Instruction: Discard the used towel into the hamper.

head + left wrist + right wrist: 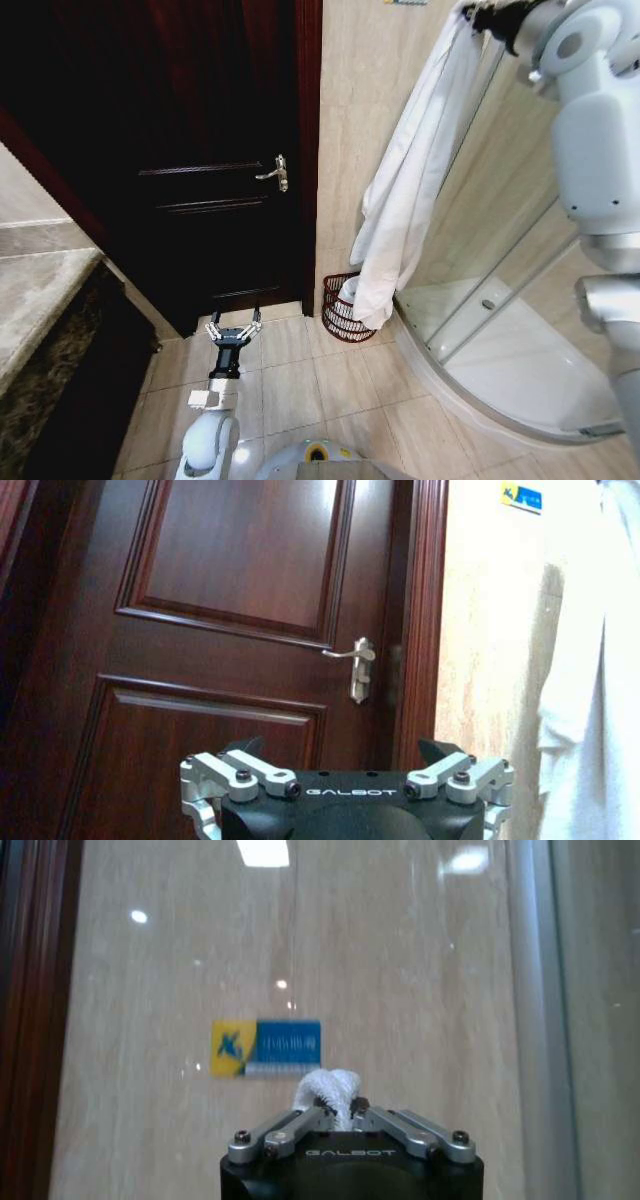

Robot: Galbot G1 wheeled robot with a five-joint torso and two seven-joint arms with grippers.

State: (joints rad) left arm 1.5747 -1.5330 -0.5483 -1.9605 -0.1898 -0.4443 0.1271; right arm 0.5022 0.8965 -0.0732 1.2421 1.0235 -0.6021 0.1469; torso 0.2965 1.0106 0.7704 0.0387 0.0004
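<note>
Dark wooden door (200, 150) on the left, silver lever handle (274, 172) near its edge, beige tiled wall (365, 120) beside it. Glass shower enclosure (500, 250) off to the right. Long white towel (405, 190) dangling down the wall, lower end hanging outside the hamper (345, 312) on the floor at the corner by the shower base. Up high, right gripper (335, 1111) clamped tight on a bunch of towel. Down low before the door, left gripper (234, 328), jaws spread wide, holding nothing.
</note>
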